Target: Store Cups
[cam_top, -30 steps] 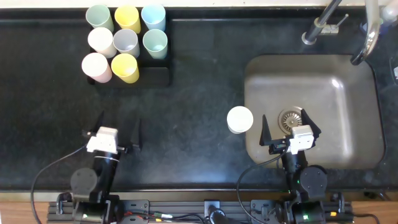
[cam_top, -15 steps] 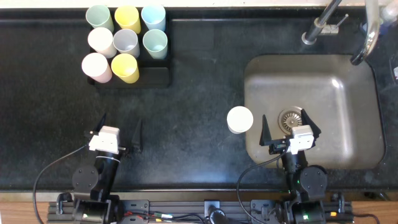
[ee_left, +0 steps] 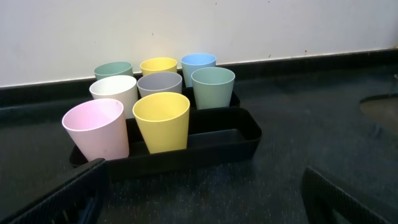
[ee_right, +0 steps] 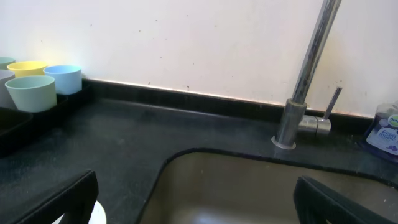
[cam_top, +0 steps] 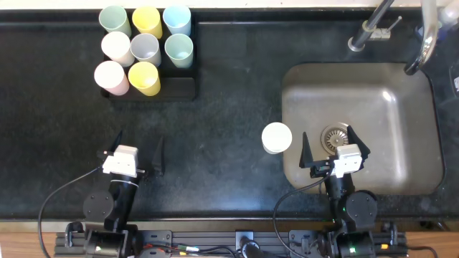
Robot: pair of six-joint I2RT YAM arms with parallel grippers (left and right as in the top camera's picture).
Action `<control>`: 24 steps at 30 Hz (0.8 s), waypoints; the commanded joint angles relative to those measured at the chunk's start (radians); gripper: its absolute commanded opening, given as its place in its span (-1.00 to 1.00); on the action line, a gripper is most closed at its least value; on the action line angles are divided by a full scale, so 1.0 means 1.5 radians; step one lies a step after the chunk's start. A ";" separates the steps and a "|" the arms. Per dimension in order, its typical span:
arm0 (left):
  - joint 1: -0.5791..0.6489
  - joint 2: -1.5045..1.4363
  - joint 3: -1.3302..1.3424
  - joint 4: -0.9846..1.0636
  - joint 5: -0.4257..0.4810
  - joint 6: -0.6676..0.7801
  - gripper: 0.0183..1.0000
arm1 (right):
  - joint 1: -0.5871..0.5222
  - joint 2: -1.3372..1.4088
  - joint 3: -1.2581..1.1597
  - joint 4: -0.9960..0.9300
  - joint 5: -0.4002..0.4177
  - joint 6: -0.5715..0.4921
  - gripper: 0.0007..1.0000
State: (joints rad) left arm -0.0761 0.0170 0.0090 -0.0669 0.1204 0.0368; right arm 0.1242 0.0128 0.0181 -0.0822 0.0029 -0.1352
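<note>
The right hand [cam_top: 329, 140] sits at the lower right of the top view. Its two fingers are spread wide with nothing between them, over the near rim of the sink [cam_top: 401, 93]. Just left of it, on the counter [cam_top: 229, 107] beside the sink's edge, stands the white cup [cam_top: 276, 137], apart from the fingers. In the right wrist view a sliver of white shows next to one finger. Being that close, the right hand looks like the one best placed to take the cup.

The left hand [cam_top: 138, 142], at the lower left, is just as wide open and empty. It faces the black tray [cam_top: 183, 87] at the upper left, perhaps so that it can receive the cup on that side.

The tray holds eight cups [cam_top: 145, 49] upright with their mouths up, in green, yellow, blue, white, grey and pink. Its lower right compartment is bare, and that is probably the slot meant for the loose cup.

From above, the white cup is a plain, round, even white disc. Whether its mouth faces up or down cannot be told. It lies well apart from the tray, with a wide stretch of dark counter between them.
</note>
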 commanded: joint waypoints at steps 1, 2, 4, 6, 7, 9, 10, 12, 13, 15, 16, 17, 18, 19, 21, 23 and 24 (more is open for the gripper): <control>0.006 -0.004 -0.001 -0.002 0.007 0.013 1.00 | -0.004 -0.006 -0.009 0.004 -0.006 0.000 1.00; 0.006 -0.004 -0.001 -0.002 0.007 0.013 1.00 | -0.004 -0.006 -0.009 0.004 -0.004 -0.001 0.99; 0.006 -0.004 -0.001 -0.002 0.007 0.013 1.00 | -0.004 -0.006 -0.009 0.022 0.002 -0.009 1.00; 0.006 -0.004 -0.001 -0.002 0.007 0.013 1.00 | -0.004 0.002 0.006 0.027 0.004 -0.010 0.99; 0.006 -0.004 -0.001 -0.002 0.007 0.013 1.00 | -0.004 0.012 0.025 0.024 0.008 -0.010 1.00; 0.006 -0.004 -0.001 -0.002 0.007 0.013 1.00 | -0.004 0.050 0.086 0.007 0.012 -0.010 0.99; 0.006 -0.004 -0.001 -0.002 0.007 0.013 1.00 | -0.004 0.080 0.131 -0.010 0.011 -0.010 1.00; 0.006 -0.004 -0.001 -0.002 0.007 0.013 1.00 | -0.004 0.149 0.230 -0.065 0.008 0.000 1.00; 0.006 -0.004 -0.001 -0.002 0.007 0.013 1.00 | -0.004 0.191 0.290 -0.110 0.008 0.013 1.00; 0.006 -0.004 -0.001 -0.002 0.007 0.013 1.00 | -0.004 0.275 0.411 -0.222 0.008 0.032 0.99; 0.006 -0.004 -0.001 -0.002 0.007 0.013 1.00 | -0.004 0.321 0.475 -0.284 0.007 0.041 1.00; 0.006 -0.004 -0.001 -0.002 0.007 0.013 1.00 | -0.004 0.359 0.529 -0.337 0.008 0.056 0.99; 0.006 -0.004 -0.001 -0.002 0.007 0.013 1.00 | -0.004 0.404 0.589 -0.402 0.008 0.073 0.99; 0.006 -0.004 -0.001 -0.002 0.007 0.013 1.00 | -0.004 0.449 0.646 -0.467 0.008 0.078 0.99; 0.006 -0.004 -0.001 -0.002 0.007 0.013 1.00 | -0.004 0.529 0.736 -0.556 0.007 0.078 1.00; 0.006 -0.004 -0.001 -0.002 0.007 0.013 1.00 | -0.004 0.606 0.806 -0.637 -0.009 0.078 1.00; 0.006 -0.004 -0.001 -0.002 0.007 0.013 1.00 | -0.004 0.646 0.836 -0.677 -0.023 0.078 1.00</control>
State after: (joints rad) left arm -0.0757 0.0170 0.0090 -0.0677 0.1204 0.0368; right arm 0.1238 0.8631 1.1786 -1.0294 0.0013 -0.0444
